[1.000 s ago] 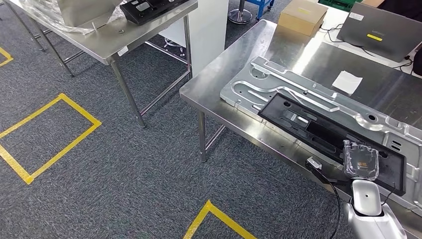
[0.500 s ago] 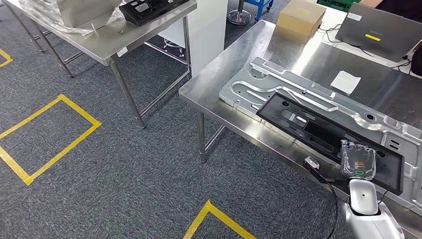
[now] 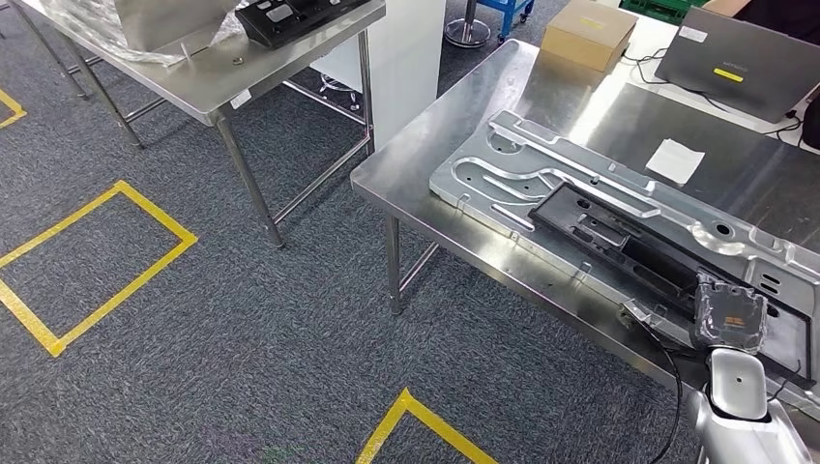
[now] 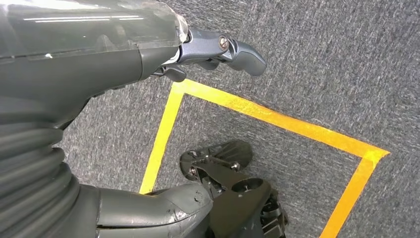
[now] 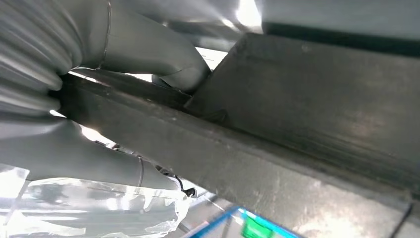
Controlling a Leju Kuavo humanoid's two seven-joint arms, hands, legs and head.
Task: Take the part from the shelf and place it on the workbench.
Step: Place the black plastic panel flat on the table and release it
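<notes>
The right hand (image 3: 730, 319) has its fingers (image 5: 148, 54) wrapped round the near edge of the black part (image 3: 667, 266), which is held above the workbench (image 3: 454, 126). It should settle flat before those fingers loosen. The left hand (image 4: 89, 59) hangs slack, holding nothing.

We look down on a grey carpet (image 3: 242, 319) marked with yellow tape lines (image 3: 97, 261). Two steel tables stand on it: one (image 3: 208, 82) at upper left on thin legs, carrying crinkled plastic wrap (image 3: 87, 29), and a larger one (image 3: 541, 106) at right, its top bright with reflected light. On the larger we see a cardboard box (image 3: 588, 31), a laptop (image 3: 743, 60) and a white paper slip (image 3: 674, 159). A white cabinet (image 3: 406, 58) stands between the tables.
</notes>
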